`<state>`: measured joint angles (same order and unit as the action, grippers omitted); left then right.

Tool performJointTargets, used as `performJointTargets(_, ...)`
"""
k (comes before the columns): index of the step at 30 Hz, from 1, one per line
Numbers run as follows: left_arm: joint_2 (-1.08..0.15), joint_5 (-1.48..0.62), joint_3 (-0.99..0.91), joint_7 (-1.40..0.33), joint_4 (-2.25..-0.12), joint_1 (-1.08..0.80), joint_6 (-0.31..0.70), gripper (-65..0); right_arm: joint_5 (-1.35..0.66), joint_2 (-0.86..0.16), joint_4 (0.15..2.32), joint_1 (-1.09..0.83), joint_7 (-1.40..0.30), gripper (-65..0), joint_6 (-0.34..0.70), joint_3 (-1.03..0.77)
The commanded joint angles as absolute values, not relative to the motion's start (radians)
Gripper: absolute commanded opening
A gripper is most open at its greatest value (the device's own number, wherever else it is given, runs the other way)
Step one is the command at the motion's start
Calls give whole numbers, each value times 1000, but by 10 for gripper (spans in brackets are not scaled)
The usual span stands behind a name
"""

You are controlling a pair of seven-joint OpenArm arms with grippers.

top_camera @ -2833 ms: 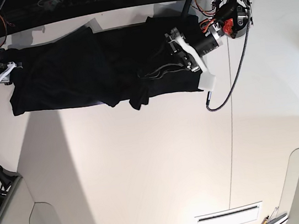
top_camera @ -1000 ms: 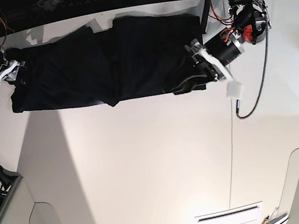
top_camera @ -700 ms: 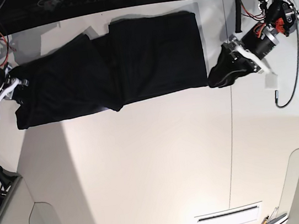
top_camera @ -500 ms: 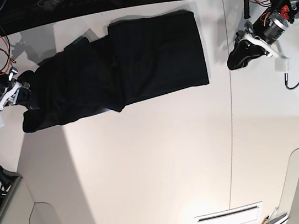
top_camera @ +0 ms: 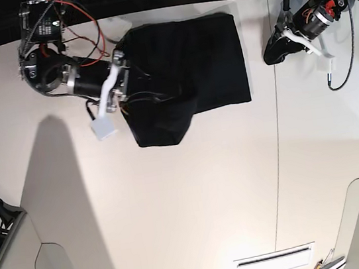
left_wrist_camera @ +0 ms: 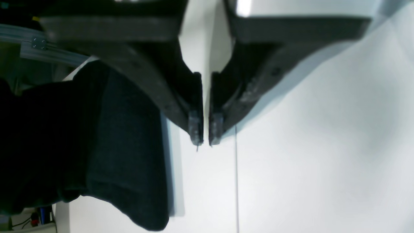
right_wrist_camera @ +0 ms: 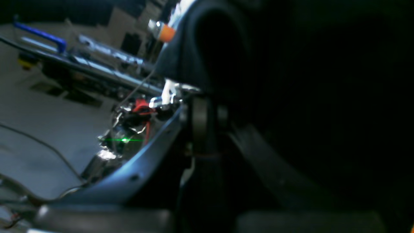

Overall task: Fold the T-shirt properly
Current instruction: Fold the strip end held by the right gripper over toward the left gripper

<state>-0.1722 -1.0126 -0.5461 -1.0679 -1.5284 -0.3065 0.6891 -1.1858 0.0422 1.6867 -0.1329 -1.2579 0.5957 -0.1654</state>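
Shirt [top_camera: 184, 73] lies on the white counter [top_camera: 177, 215] toward the far edge, a black block with a bunched lobe hanging off its near-left corner. Right gripper [top_camera: 124, 82] sits at the shirt's left edge with cloth draped round it; the right side of the right wrist view is dark fabric [right_wrist_camera: 307, 97], so it seems clamped on the shirt, though the jaws are hidden. Left gripper [top_camera: 274, 49] rests apart from the shirt, just past its right edge near a seam [top_camera: 278, 161] in the counter. In the left wrist view its jaws [left_wrist_camera: 205, 129] are nearly together with a thin gap and nothing between them, the shirt [left_wrist_camera: 97, 155] lying beside.
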Motion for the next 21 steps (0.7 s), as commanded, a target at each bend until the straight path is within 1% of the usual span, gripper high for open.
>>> performJointTargets(1, -183, -1028, -548, -1058, -1536, -305, 698, -612, -1180, 52, 1704, -122, -1210, -650, 603, -125)
performJointTargets(4, -183, -1029, -548, -1058, -1536, -305, 698, -612, -1034, 59, 1703, -119, -1077, -650, 602, 0)
performJointTargets(6, -183, -1034, -548, -1058, -1536, -305, 698, -612, -945, 59, 1702, -109, -1023, -650, 599, 73)
performJointTargets(9, -183, -1035, -548, -1058, -1536, -305, 698, -612, -882, 59, 1702, -94, -1002, -650, 598, 155)
performJointTargets(14, -183, -1036, -548, -1058, -1536, -305, 698, -611, -867, 67, 1702, -80, -1002, -650, 598, 232)
performJointTargets(15, -183, -1036, -548, -1058, -1536, -305, 698, -611, -867, 68, 1702, -76, -1002, -620, 598, 242)
performJointTargets(17, -183, -1035, -548, -1058, -1536, -305, 698, -611, -867, 72, 1702, -72, -1002, -463, 598, 257)
performJointTargets(18, -183, -1036, -548, -1058, -1536, -305, 698, -611, -867, 73, 1702, -72, -1002, -397, 598, 259)
performJointTargets(19, -183, -1036, -548, -1058, -1536, -305, 698, -611, -867, 78, 1702, -72, -1002, -350, 598, 260)
performJointTargets(20, -183, -1037, -548, -1058, -1536, -305, 698, -611, -867, 81, 1702, -72, -1002, -326, 598, 260)
performJointTargets(21, -183, -1043, -548, -1058, -1536, -305, 698, -611, -868, 84, 1702, -72, -1002, -323, 598, 260)
